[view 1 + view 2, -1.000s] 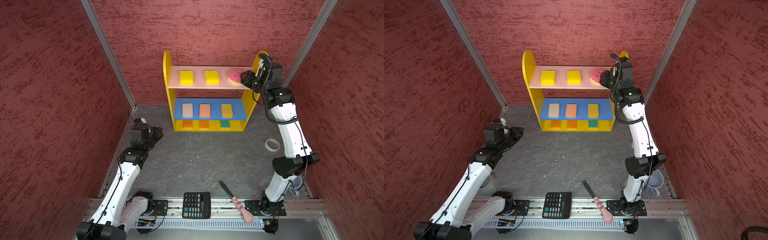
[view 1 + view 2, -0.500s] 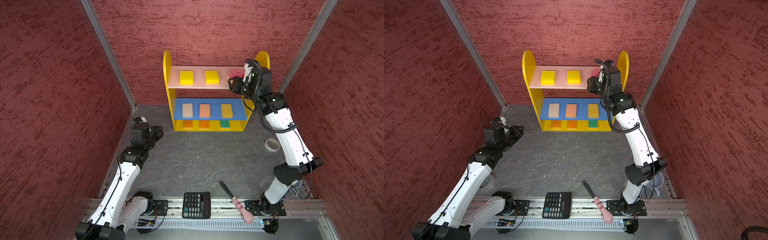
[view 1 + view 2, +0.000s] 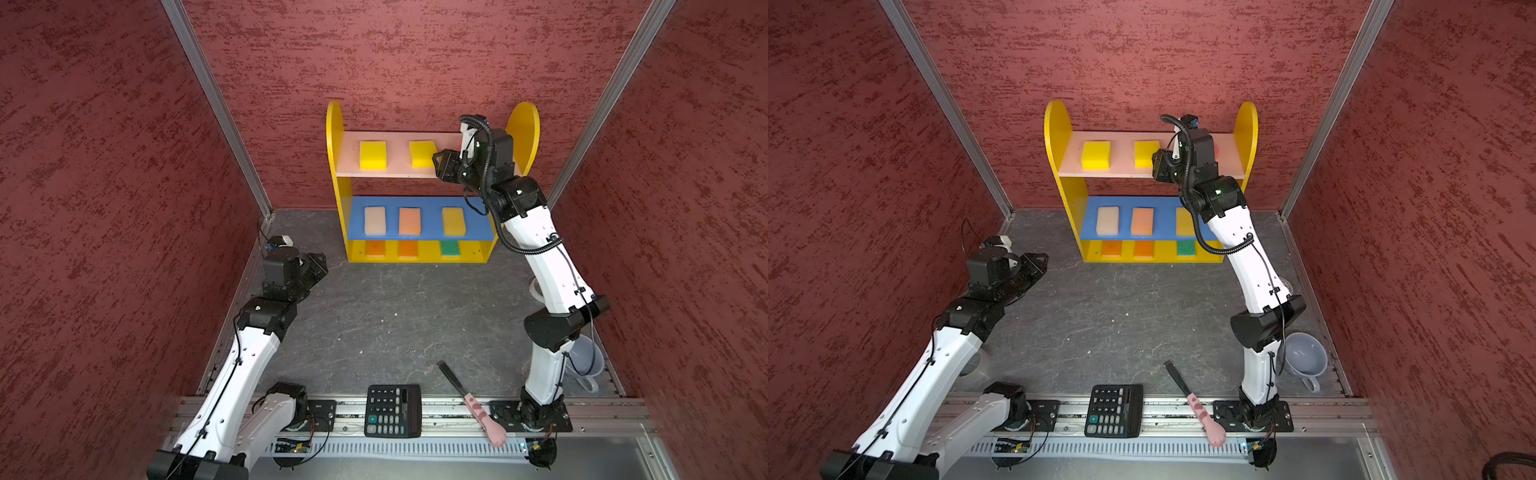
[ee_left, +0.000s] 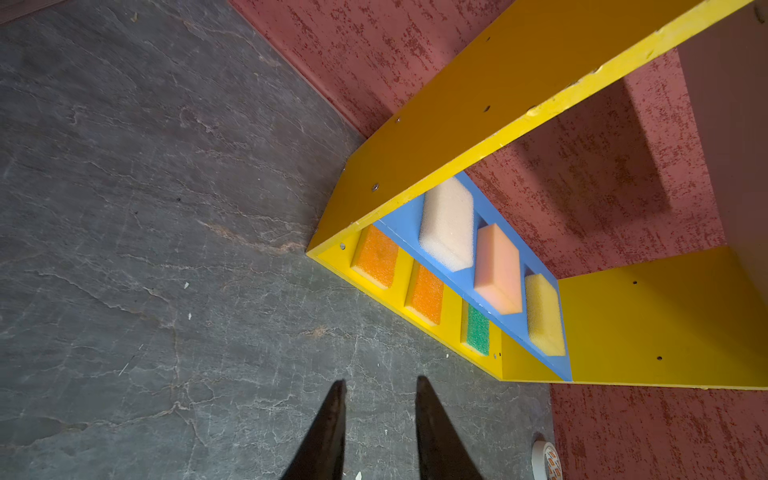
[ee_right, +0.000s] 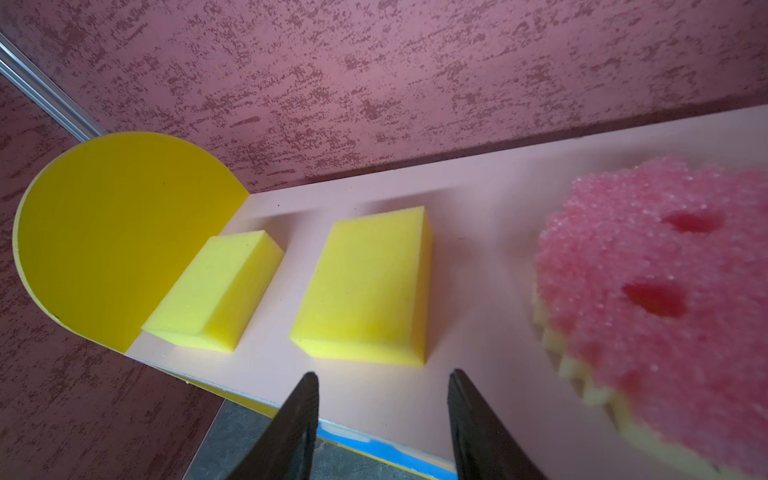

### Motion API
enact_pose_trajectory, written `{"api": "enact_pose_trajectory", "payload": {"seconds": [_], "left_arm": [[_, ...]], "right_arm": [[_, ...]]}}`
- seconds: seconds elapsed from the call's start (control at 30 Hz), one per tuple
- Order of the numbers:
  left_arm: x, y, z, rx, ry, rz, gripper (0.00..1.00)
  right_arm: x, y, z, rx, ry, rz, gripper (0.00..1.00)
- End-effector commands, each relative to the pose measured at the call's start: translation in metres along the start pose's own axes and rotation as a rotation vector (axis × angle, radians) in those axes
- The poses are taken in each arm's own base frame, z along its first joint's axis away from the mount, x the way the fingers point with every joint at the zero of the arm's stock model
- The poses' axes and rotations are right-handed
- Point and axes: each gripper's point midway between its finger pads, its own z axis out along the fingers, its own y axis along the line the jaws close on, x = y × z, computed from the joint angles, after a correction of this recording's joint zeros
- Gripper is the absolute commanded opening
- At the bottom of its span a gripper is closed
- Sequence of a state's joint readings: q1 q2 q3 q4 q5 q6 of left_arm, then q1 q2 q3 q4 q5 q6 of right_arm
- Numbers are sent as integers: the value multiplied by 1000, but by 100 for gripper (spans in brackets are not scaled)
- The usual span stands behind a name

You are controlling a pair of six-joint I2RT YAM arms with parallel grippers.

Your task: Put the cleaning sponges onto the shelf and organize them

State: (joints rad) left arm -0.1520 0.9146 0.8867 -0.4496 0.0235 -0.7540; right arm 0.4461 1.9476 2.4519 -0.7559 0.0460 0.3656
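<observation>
Hovering at the front edge of the shelf's (image 3: 334, 166) pale pink top board, the right gripper (image 5: 383, 374) is holding its jaws apart with nothing between them. It is pointing at the nearer yellow sponge (image 5: 365, 291). A second yellow sponge (image 5: 216, 291) is lying beyond that, and the round pink sponge (image 5: 656, 291) is sitting just beside the gripper on the same board.

The left gripper (image 4: 380, 380) is hanging over the grey floor, jaws parted and empty, well apart from the shelf.

The blue middle board is carrying the cream sponge (image 4: 446, 224), peach sponge (image 4: 496, 270) and pale yellow sponge (image 4: 544, 316). The bottom board is carrying two orange sponges (image 4: 374, 257) and the green sponge (image 4: 477, 330).

The calculator (image 3: 392, 411) keys and the tape roll (image 4: 546, 459) print are showing too small to read.
</observation>
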Motion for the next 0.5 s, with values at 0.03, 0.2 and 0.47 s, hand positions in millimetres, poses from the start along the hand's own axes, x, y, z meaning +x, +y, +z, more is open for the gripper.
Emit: {"api": "enact_pose_trajectory", "payload": {"seconds": [0.03,0.2,0.47], "left_arm": [[-4,-4,-5,5,-14,12,31],[-3,-3,-4,3,-12,14,33],[-2,-1,-6,-3,-11,19,35]], "right_arm": [[-3,0,4,-6,-2,7,54],[0,-3,15,-39,13,56,56],[5,3,23,-97,38,89,54]]}}
